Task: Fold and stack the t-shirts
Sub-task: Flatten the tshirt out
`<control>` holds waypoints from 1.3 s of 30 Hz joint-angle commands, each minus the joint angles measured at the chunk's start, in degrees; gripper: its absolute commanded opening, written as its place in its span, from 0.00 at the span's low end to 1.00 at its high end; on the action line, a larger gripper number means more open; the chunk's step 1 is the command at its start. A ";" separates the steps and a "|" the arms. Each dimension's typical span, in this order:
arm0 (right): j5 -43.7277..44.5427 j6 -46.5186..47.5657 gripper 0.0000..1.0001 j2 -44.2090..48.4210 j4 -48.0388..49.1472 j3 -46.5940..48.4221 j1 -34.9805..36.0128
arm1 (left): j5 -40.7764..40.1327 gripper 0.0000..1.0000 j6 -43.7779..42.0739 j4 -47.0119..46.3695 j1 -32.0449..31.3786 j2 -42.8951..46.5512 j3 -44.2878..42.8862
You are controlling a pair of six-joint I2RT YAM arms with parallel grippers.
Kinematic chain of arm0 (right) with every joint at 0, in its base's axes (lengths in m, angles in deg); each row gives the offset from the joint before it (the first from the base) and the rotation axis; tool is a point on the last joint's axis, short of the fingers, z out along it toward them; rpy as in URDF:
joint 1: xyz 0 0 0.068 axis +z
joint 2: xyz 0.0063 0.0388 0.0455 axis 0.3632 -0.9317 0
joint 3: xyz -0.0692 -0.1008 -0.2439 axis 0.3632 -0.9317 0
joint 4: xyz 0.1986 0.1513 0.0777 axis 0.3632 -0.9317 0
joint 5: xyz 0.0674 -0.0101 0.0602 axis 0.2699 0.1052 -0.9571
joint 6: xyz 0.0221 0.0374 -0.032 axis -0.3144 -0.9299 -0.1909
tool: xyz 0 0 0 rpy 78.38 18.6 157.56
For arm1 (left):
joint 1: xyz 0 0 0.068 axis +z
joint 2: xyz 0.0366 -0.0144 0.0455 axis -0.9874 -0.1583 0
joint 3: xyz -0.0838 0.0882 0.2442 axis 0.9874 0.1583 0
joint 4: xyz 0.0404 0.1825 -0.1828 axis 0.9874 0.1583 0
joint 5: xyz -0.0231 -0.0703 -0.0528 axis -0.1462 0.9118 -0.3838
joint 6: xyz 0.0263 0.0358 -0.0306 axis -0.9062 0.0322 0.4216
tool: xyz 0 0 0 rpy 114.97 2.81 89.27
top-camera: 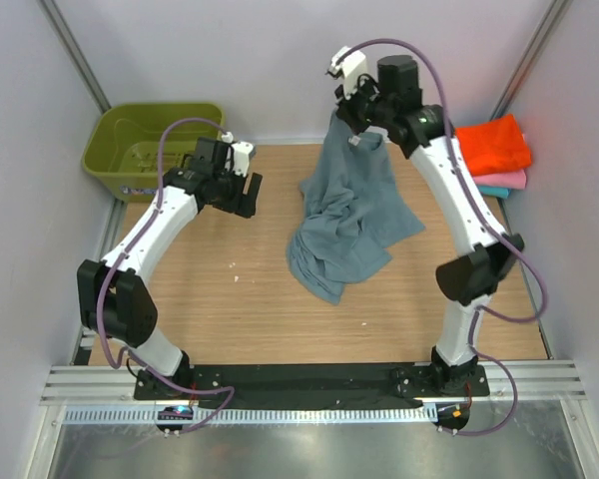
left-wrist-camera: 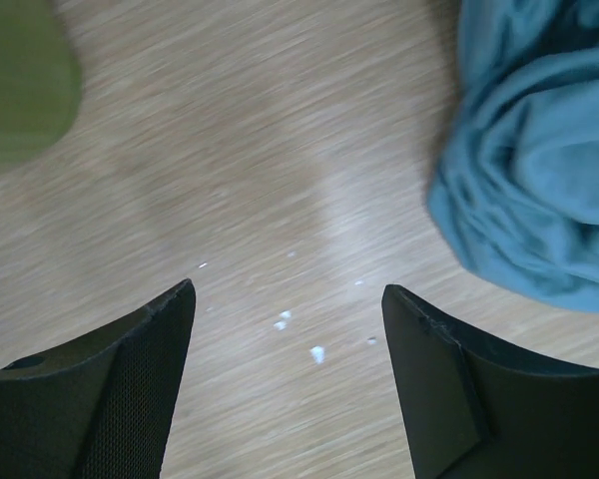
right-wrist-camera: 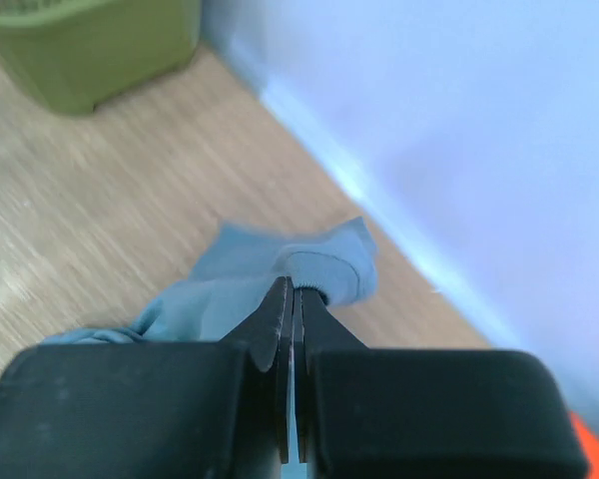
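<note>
Blue-grey shirt [top-camera: 349, 215] hangs pinched under the right claw [top-camera: 357, 135]; the open left claw [left-wrist-camera: 288, 289] should grab cloth to its right.

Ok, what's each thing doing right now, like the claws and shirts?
blue-grey t-shirt: crumpled, one edge held up, rest on table
right claw: shut on blue-grey t-shirt
left claw: open, empty
orange shirt: folded, on pink shirt
pink shirt: folded, underneath
basket: upright

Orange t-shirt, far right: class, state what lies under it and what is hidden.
Under the orange t-shirt a pink t-shirt shows one edge, then a teal t-shirt a thin strip. The rest of both is covered.
</note>
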 commanded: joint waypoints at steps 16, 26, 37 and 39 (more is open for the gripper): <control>11.72 5.73 0.01 17.90 -7.09 2.03 0.94 | 41.68 0.73 15.27 -0.71 -3.73 -29.78 -13.63; 19.45 7.23 0.01 19.48 -7.11 3.62 0.68 | 43.62 0.54 19.40 -4.58 -6.10 -36.02 -13.37; 23.14 4.07 0.01 25.08 -5.43 1.44 -1.43 | 37.83 0.00 3.28 10.75 -3.91 -14.81 -15.63; 23.24 3.72 0.01 27.64 -4.82 -0.68 -1.87 | 36.42 0.00 -1.81 14.89 -3.91 -10.47 -18.35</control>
